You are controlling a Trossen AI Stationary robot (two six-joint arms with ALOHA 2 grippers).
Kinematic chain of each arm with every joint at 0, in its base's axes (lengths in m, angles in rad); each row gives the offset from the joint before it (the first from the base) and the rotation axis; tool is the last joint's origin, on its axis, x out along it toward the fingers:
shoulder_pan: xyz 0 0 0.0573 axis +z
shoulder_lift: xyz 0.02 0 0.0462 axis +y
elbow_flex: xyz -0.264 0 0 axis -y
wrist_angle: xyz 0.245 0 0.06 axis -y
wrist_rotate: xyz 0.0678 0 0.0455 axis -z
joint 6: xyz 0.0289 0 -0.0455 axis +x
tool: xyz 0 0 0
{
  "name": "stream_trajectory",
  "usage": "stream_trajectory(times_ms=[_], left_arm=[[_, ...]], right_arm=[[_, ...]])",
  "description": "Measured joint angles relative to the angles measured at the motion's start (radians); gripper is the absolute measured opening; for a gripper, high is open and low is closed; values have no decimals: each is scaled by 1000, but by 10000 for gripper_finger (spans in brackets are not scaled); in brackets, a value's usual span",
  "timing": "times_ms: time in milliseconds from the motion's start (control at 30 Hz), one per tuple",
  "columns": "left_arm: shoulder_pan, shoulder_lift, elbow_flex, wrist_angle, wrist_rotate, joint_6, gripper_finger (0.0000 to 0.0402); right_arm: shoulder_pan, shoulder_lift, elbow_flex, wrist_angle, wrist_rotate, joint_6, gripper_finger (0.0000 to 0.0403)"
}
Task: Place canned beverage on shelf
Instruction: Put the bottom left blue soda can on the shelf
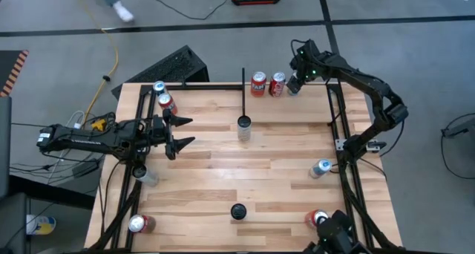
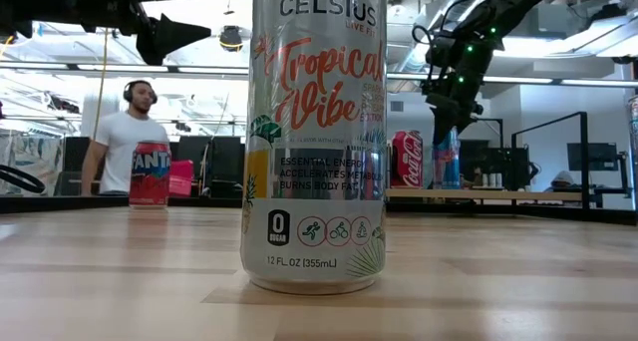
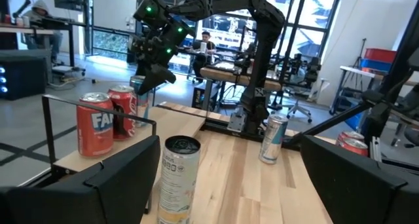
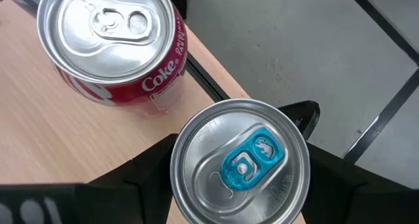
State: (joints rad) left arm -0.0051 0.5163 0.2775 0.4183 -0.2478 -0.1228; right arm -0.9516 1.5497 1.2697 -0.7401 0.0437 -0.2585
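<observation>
Right tool (image 4: pixel 239 185), far shelf (image 1: pixel 297 105) corner: around blue-tabbed can (image 4: pixel 241 162), upright beside Coke can (image 4: pixel 111 44), extending row; gripping or let go, unclear. Left tool (image 1: pixel 182 131): released, empty, idle over counter's left side.

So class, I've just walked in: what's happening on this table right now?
The right gripper sits around a blue-tabbed can at the shelf's far corner, beside a Coke can and a Fanta can. Whether it grips or has let go is unclear. The left gripper waits open, facing a tall Celsius can mid-table.
</observation>
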Motion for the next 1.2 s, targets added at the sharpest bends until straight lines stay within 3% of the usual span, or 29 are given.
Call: stream_trajectory(times_ms=[767, 1200], left_arm=[[0, 0, 0, 0, 1, -10, 355], [0, 0, 0, 0, 3, -10, 355]], right_arm=[[-41, 0, 1, -41, -50, -55, 277], [-42, 2, -3, -43, -49, -68, 337]])
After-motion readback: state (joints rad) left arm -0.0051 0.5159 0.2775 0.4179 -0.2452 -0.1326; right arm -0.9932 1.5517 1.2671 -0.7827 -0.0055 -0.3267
